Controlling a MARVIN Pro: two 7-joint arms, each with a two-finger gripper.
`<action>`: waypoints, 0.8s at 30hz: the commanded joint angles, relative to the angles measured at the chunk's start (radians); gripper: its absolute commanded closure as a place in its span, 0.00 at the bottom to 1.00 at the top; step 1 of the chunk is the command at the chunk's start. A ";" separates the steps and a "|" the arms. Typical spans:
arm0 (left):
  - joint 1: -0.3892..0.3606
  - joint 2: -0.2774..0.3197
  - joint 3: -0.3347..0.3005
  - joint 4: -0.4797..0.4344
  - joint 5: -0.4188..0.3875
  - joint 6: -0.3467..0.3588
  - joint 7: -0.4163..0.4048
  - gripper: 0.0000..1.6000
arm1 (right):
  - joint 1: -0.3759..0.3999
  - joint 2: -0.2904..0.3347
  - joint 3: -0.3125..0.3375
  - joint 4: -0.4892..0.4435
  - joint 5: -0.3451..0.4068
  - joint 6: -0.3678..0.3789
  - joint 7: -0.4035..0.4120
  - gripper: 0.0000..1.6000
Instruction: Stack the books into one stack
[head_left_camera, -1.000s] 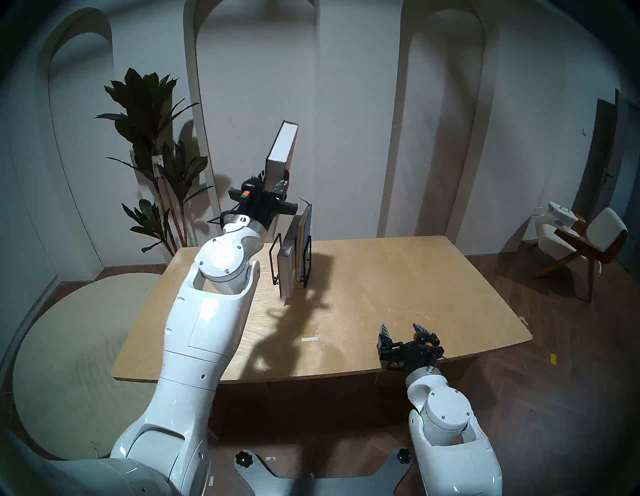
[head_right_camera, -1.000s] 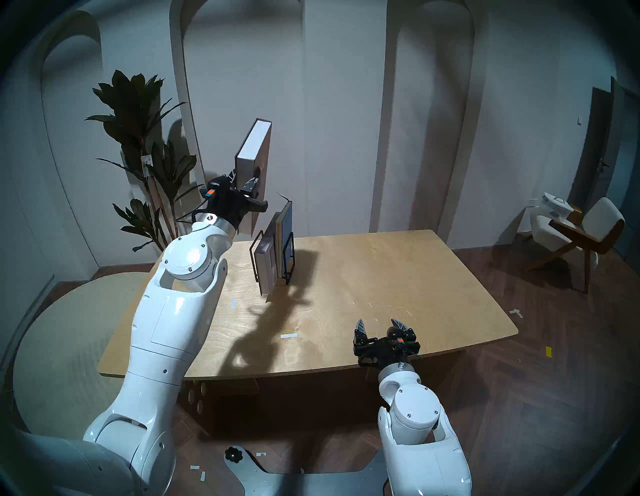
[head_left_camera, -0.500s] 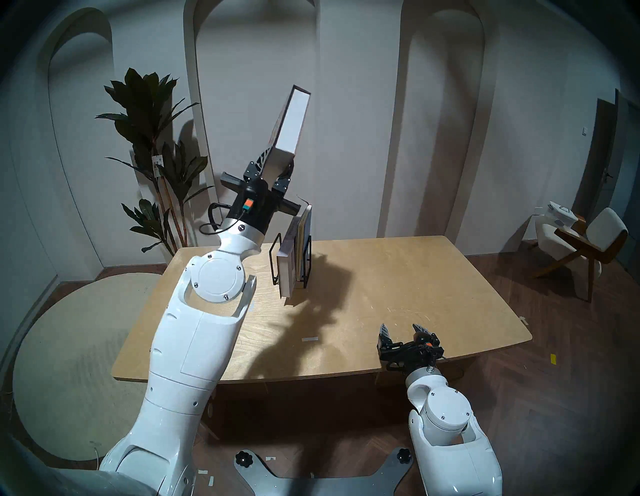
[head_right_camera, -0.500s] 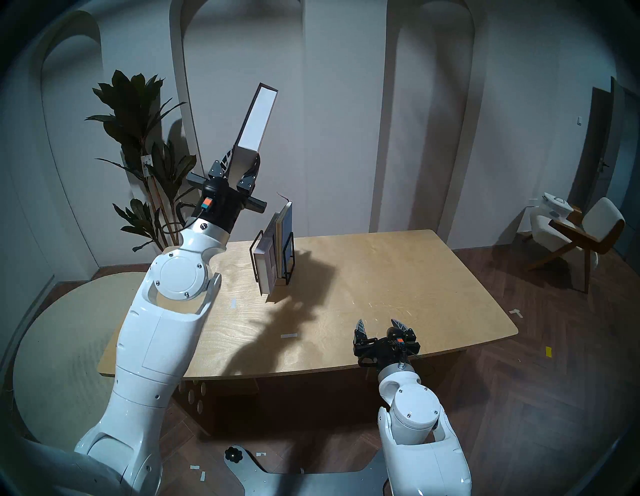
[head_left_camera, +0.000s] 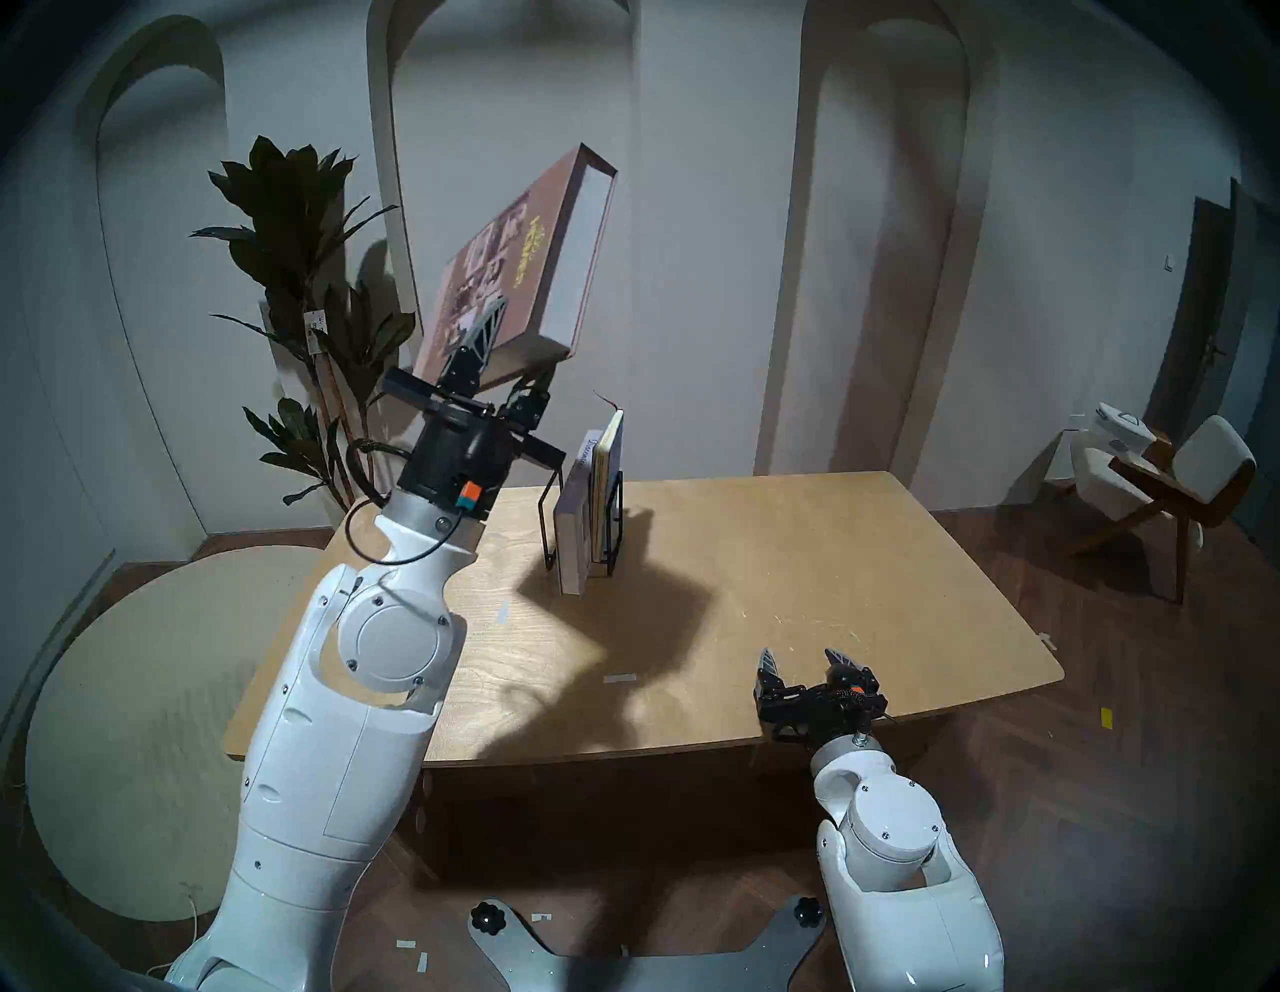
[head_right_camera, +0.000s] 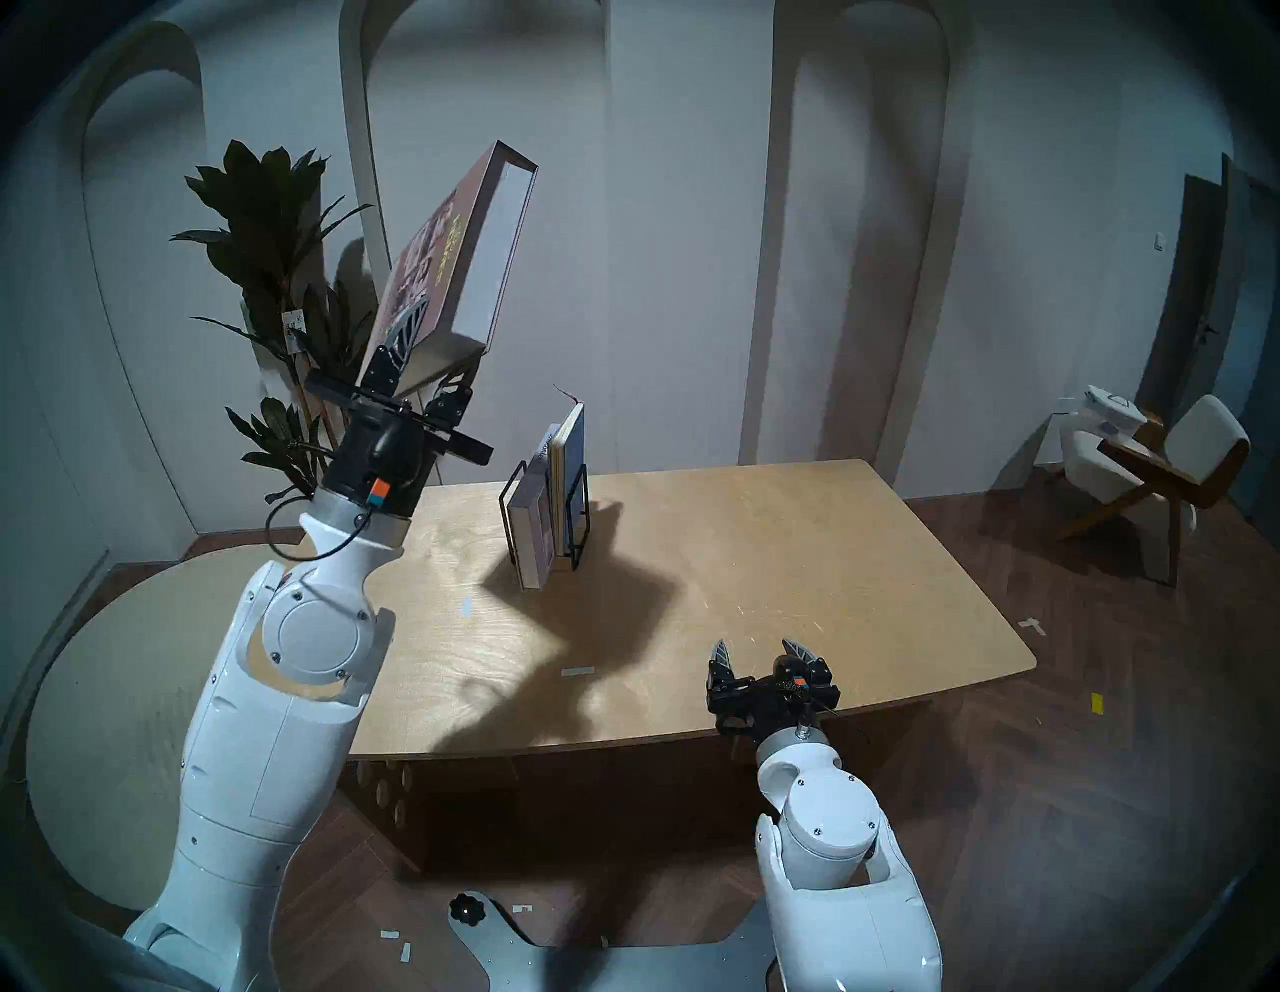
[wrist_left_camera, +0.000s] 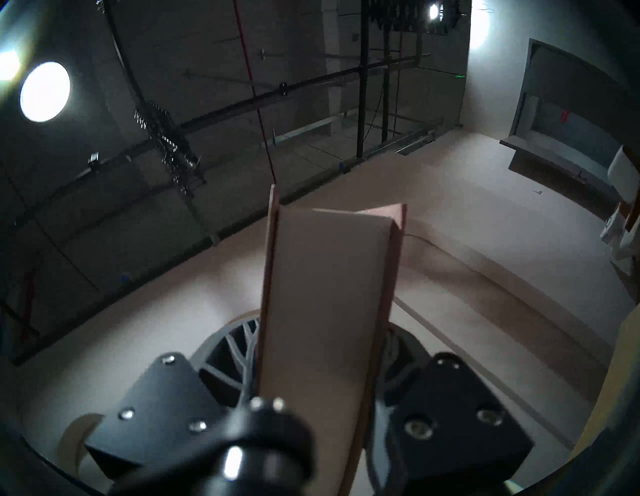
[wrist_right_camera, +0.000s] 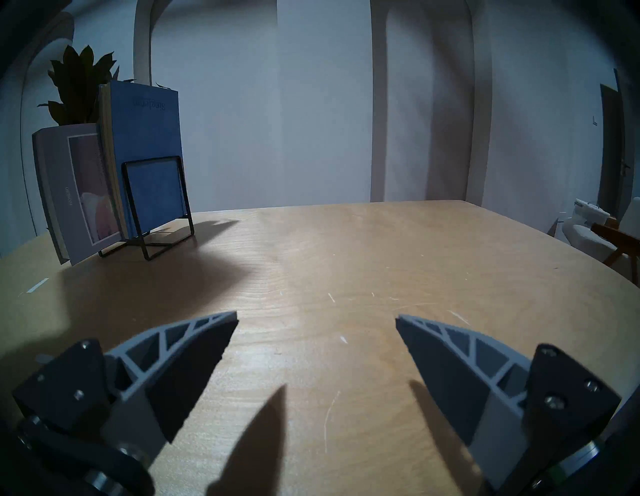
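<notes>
Above the table (head_left_camera: 762, 554), left gripper (head_left_camera: 502, 346) clamps brown book (head_left_camera: 526, 256), lower finger hidden; right gripper (head_left_camera: 803, 661) gapes.

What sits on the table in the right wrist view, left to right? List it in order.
Lavender-grey book → blue book → black wire rack holding both → bare wooden table → white chair beyond the table's right edge.

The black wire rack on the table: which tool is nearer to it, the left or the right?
Left. The left tool holds the brown book in the air just above and left of the black wire rack. The right tool waits open at the table's near edge, clearly farther away.
</notes>
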 joint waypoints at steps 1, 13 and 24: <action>0.113 0.080 -0.023 -0.078 0.169 -0.038 0.056 1.00 | 0.006 -0.002 -0.002 -0.022 0.002 -0.006 0.001 0.00; 0.279 0.077 -0.092 -0.079 0.518 0.046 0.209 1.00 | 0.003 -0.003 -0.001 -0.028 0.002 -0.005 0.001 0.00; 0.301 0.082 -0.152 -0.001 0.656 0.128 0.267 1.00 | 0.000 -0.003 -0.001 -0.032 0.003 -0.003 0.002 0.00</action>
